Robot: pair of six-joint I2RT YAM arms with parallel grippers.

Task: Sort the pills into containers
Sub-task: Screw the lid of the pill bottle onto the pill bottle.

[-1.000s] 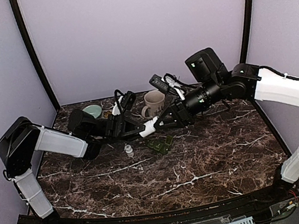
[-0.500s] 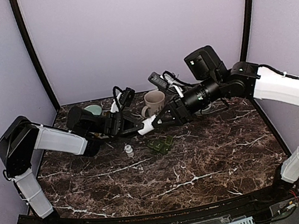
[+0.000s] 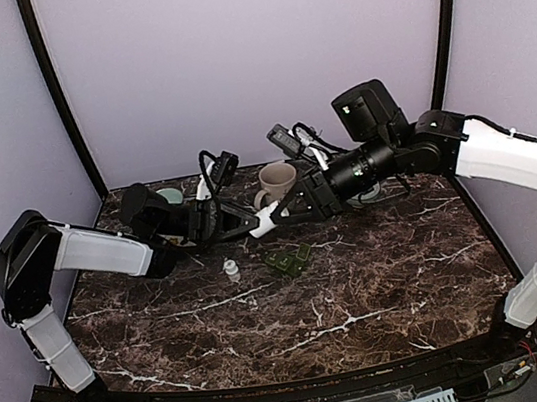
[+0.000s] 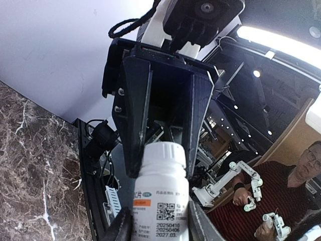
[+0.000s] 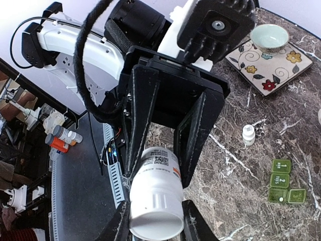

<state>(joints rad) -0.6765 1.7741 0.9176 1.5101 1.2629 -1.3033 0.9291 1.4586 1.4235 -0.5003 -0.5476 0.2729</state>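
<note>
A white pill bottle (image 3: 266, 222) with a printed label hangs in the air above the marble table, held between both grippers. My left gripper (image 3: 251, 223) is shut on the bottle's labelled body (image 4: 160, 201). My right gripper (image 3: 280, 213) is shut on its ribbed cap end (image 5: 156, 211). A green pill organiser (image 3: 289, 257) lies on the table just below them, and it also shows in the right wrist view (image 5: 283, 187). A small white bottle (image 3: 230, 268) stands upright to its left, and the right wrist view shows it too (image 5: 248, 134).
A cream mug (image 3: 277, 181) stands behind the grippers. A pale green bowl (image 3: 169, 196) sits at the back left on a floral tile (image 5: 266, 70). Black cables loop over both wrists.
Both grippers and the white bottle between them have risen slightly and shifted a little towards the back. The grip looks unchanged.
</note>
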